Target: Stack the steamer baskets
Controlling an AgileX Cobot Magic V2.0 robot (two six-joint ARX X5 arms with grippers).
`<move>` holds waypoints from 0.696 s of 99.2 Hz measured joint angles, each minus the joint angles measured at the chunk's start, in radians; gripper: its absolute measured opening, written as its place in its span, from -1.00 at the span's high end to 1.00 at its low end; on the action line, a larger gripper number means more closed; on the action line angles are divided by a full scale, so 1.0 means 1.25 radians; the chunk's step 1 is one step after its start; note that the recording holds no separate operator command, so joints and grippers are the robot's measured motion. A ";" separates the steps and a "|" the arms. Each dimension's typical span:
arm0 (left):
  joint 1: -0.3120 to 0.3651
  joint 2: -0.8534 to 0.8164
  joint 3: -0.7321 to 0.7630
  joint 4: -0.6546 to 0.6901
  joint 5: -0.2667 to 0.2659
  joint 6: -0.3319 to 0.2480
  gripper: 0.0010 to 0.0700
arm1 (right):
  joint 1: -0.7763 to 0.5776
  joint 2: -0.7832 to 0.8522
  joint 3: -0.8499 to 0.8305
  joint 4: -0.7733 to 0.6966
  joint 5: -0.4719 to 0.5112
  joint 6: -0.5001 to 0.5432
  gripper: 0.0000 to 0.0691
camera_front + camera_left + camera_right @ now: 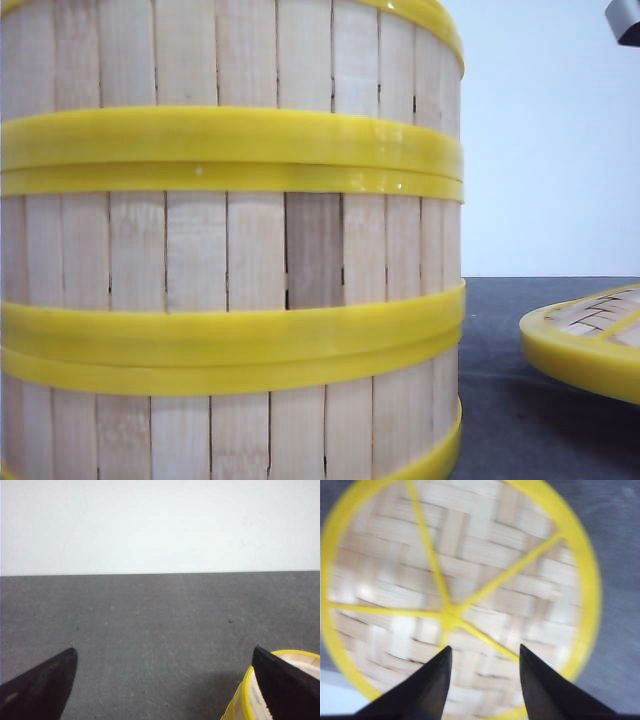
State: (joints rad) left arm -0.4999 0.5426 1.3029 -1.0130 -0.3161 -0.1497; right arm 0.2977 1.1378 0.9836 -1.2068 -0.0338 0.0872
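The three baskets (pixel 230 260) stand stacked on the surface (pixel 520 420), the left jaws apart and empty beside them, while the right gripper (pixel 485 652), jaws apart, hangs over the lid (pixel 455 590), which, the view being blurred, it could perhaps misgrip and knock askew.

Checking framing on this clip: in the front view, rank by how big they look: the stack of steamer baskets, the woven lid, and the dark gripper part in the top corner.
1. Stack of steamer baskets, filling most of the frame, though it is nearest the camera.
2. Woven lid, partly cut off at the edge.
3. Dark gripper part, only a sliver showing, so its true size cannot be judged.
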 joint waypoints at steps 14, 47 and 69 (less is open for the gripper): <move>0.000 0.005 0.000 -0.001 0.001 0.000 -0.98 | 0.014 0.001 -0.005 0.037 -0.015 0.013 0.26; 0.000 0.005 -0.001 -0.013 0.001 0.000 -0.98 | 0.034 0.023 -0.008 0.013 -0.009 0.021 0.26; 0.000 0.005 -0.001 -0.013 0.001 0.000 -0.98 | 0.037 0.056 -0.025 0.031 -0.008 0.023 0.26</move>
State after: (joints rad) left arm -0.4999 0.5488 1.3022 -1.0294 -0.3149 -0.1497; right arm 0.3435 1.2076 0.9520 -1.1679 -0.0437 0.1162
